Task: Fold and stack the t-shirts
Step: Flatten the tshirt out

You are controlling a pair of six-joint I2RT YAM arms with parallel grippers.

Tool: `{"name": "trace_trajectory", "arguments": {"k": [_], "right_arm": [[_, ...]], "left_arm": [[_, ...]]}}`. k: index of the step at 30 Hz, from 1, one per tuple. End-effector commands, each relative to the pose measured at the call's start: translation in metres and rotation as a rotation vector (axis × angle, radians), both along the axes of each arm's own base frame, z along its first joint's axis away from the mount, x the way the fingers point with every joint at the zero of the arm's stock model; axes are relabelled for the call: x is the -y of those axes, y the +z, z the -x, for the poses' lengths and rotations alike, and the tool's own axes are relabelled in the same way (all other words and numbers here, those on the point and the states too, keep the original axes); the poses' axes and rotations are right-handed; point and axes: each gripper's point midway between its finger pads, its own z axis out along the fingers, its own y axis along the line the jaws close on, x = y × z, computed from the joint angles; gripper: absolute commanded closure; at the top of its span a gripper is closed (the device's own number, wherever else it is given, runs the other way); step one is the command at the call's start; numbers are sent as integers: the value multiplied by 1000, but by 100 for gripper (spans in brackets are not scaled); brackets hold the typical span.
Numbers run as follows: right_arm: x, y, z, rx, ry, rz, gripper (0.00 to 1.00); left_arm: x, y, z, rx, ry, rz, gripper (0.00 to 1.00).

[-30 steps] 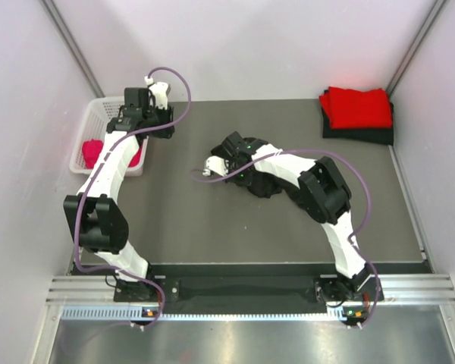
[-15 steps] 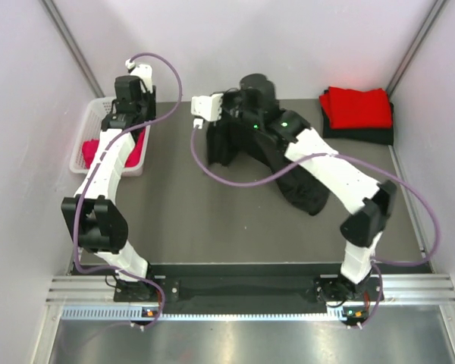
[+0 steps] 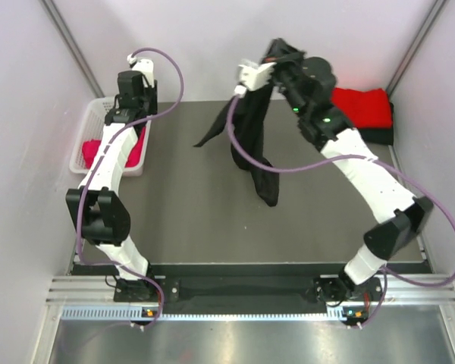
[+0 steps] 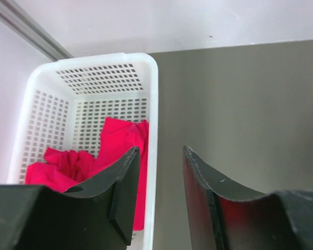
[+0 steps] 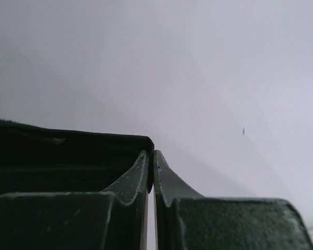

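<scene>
Top external view: the right gripper [image 3: 279,54] is high above the far part of the table [image 3: 182,220]. A black t-shirt [image 3: 252,129] hangs from it in a long, bunched drape. I cannot tell if its lower end touches the tabletop.
Right grip: the jaws are pressed almost together, and the right wrist view shows dark cloth at the tips, so it is pinching the shirt.
Left gripper [image 4: 159,156]: above the white lattice basket [image 4: 94,60], jaws apart, holding nothing.
Other shirts: a crumpled red t-shirt [image 4: 120,140] lies in the basket. A folded red shirt [image 3: 356,106] rests on a folded black shirt [image 3: 356,135] in the far right corner.
Step in hand: likely hoisting the black t-shirt to let it hang open before spreading.
Next move: probably opening the right gripper to let the shirt drop onto the table.
</scene>
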Motion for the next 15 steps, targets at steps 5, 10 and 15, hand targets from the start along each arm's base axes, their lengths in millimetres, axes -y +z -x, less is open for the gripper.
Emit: {"name": "trace_trajectory", "arguments": {"k": [5, 10, 15], "right_arm": [[178, -88, -17, -167, -374, 26, 100], [270, -304, 6, -627, -592, 137, 57], [284, -384, 33, -887, -687, 93, 43]], "left_arm": [[13, 8, -12, 32, -59, 38, 57], [20, -1, -12, 11, -93, 63, 57], [31, -7, -12, -10, -134, 99, 57]]}}
